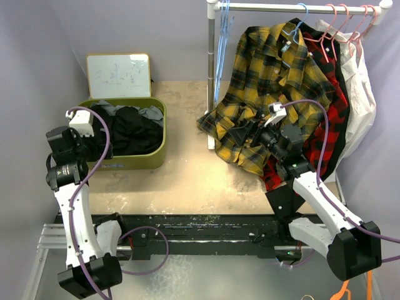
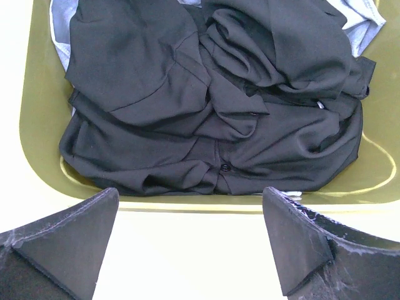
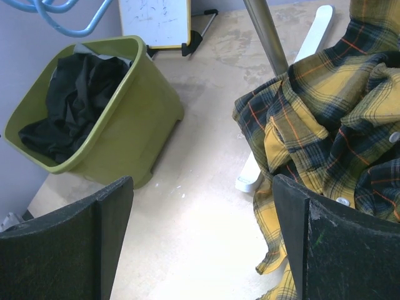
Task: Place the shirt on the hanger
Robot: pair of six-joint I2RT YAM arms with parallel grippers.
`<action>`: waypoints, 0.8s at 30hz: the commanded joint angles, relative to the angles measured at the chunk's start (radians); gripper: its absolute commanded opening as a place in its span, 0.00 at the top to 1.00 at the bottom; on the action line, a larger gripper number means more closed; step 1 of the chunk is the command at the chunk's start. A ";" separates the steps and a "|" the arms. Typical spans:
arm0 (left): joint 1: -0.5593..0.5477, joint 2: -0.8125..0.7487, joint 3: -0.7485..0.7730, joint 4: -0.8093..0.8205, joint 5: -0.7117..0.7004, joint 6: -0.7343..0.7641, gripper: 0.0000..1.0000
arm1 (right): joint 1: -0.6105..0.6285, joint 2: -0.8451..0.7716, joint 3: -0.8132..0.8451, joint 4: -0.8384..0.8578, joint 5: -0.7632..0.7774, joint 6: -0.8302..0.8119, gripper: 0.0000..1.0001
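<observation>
The black shirt lies crumpled in an olive-green bin; the left wrist view shows its folds and a button. My left gripper hovers over the bin's near rim, open and holding nothing. Light-blue hangers hang at the rack's left end, and one loops into the right wrist view's top left. My right gripper is open at the lower part of the yellow plaid shirt. The bin and black shirt lie to its left.
A rail carries the yellow plaid shirt on a blue hanger, a red plaid shirt, a white garment and pink hangers. A whiteboard stands behind the bin. Grey-blue cloth lies under the shirt.
</observation>
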 commanded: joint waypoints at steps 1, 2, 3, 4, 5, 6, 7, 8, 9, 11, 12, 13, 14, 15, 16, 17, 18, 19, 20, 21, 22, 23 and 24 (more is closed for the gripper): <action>0.011 0.006 0.031 0.038 -0.019 -0.018 0.01 | 0.001 -0.015 0.027 0.032 0.021 -0.024 0.07; 0.011 0.003 0.027 0.036 -0.010 -0.012 0.01 | 0.000 -0.011 0.023 0.038 0.021 -0.023 0.07; 0.011 0.000 0.023 0.034 0.004 0.002 0.01 | 0.001 -0.008 0.024 0.038 0.024 -0.022 0.07; 0.011 -0.003 0.019 0.027 0.021 0.026 0.01 | 0.001 -0.008 0.025 0.038 0.030 -0.017 0.07; 0.013 -0.003 0.018 0.017 0.036 0.051 0.01 | 0.001 -0.011 0.025 0.038 0.034 -0.015 0.07; 0.014 -0.003 0.021 0.008 0.050 0.073 0.01 | 0.001 -0.016 0.025 0.036 0.038 -0.015 0.07; 0.017 0.000 0.027 0.000 0.057 0.085 0.01 | 0.001 -0.020 0.029 0.034 0.043 -0.016 0.07; 0.019 0.005 0.037 -0.009 0.067 0.092 0.01 | 0.001 -0.022 0.034 0.028 0.044 -0.020 0.07; 0.020 0.012 0.048 -0.019 0.088 0.098 0.01 | 0.001 -0.023 0.037 0.022 0.044 -0.023 0.07; 0.021 0.035 0.071 -0.049 0.164 0.127 0.01 | 0.001 -0.019 0.041 0.021 0.042 -0.023 0.07; 0.021 0.057 0.094 -0.074 0.209 0.148 0.01 | 0.001 -0.020 0.038 0.025 0.038 -0.021 0.07; 0.019 0.111 0.146 -0.105 0.255 0.173 0.01 | 0.001 -0.020 0.037 0.029 0.035 -0.015 0.07; 0.017 0.175 0.204 -0.153 0.307 0.214 0.01 | 0.001 -0.022 0.035 0.037 0.033 -0.009 0.07; 0.015 0.252 0.277 -0.218 0.347 0.264 0.01 | 0.001 -0.025 0.032 0.046 0.030 -0.001 0.07; 0.015 0.335 0.361 -0.282 0.364 0.300 0.01 | 0.001 -0.028 0.027 0.056 0.024 0.006 0.07; 0.015 0.405 0.426 -0.334 0.385 0.345 0.01 | 0.001 -0.028 0.022 0.064 0.019 0.014 0.07; 0.011 0.463 0.483 -0.392 0.412 0.398 0.01 | 0.001 -0.026 0.022 0.068 0.009 0.021 0.07; -0.001 0.510 0.523 -0.405 0.421 0.433 0.01 | 0.001 -0.027 0.025 0.068 -0.001 0.027 0.07; -0.024 0.546 0.554 -0.413 0.413 0.458 0.01 | 0.001 -0.029 0.034 0.062 -0.006 0.030 0.07; -0.055 0.580 0.576 -0.409 0.380 0.467 0.01 | 0.001 -0.032 0.043 0.052 -0.010 0.030 0.07; -0.088 0.608 0.593 -0.388 0.346 0.462 0.01 | 0.001 -0.041 0.049 0.042 -0.008 0.028 0.07; -0.113 0.638 0.606 -0.361 0.314 0.445 0.01 | 0.001 -0.056 0.053 0.031 -0.003 0.020 0.07; -0.132 0.667 0.617 -0.335 0.299 0.426 0.01 | 0.001 -0.066 0.052 0.021 0.005 0.015 0.07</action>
